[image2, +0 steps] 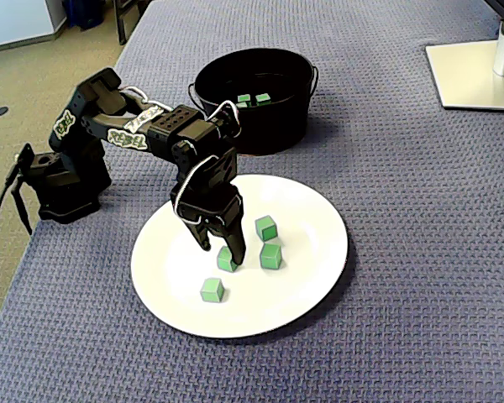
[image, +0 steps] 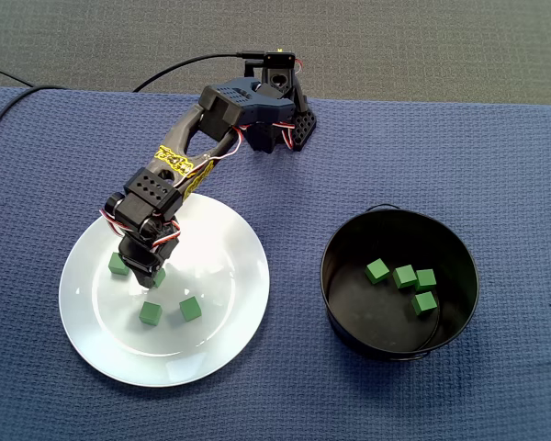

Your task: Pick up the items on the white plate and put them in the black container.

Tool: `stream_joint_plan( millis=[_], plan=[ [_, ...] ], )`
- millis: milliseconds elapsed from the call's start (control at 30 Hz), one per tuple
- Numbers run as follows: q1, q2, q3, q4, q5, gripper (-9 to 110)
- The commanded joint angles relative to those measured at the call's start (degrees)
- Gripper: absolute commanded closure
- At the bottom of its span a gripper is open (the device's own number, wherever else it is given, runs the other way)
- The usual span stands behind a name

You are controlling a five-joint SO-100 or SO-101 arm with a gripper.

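On white plate (image: 230,340) four green cubes (image: 190,308), jaws spread astride one; black container (image: 349,322) holds four

**Black printed arm, labelled and wired**

Arm (image: 188,152): matte black shells and boxy servo blocks, with rows of small holes on the wrist housing. Yellow labels (image: 176,165) with black lettering on the long link. Red and white wires (image: 248,138) loop at the joints. Claw (image2: 223,250): black, two blunt fingers. Base (image2: 63,189): black, blocky. A thin black cable (image: 184,66) leaves it.

Bare cloth (image: 295,308) lies open between plate (image: 231,276) and container (image: 338,299).
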Motion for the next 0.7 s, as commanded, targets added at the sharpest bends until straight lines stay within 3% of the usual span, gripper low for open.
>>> stream_joint_plan(
  millis=[0,233,467,667],
  plan=[
    [0.09,0.62,-0.18,-1.76,-1.14,89],
    [0.0,0.26,-0.26,-1.85,-1.58,101],
    [1.14,2.29,-0.44,-2.37,-2.02,102],
    [6.94,17.4,-3.69,-4.48,-13.36,102]
  ],
)
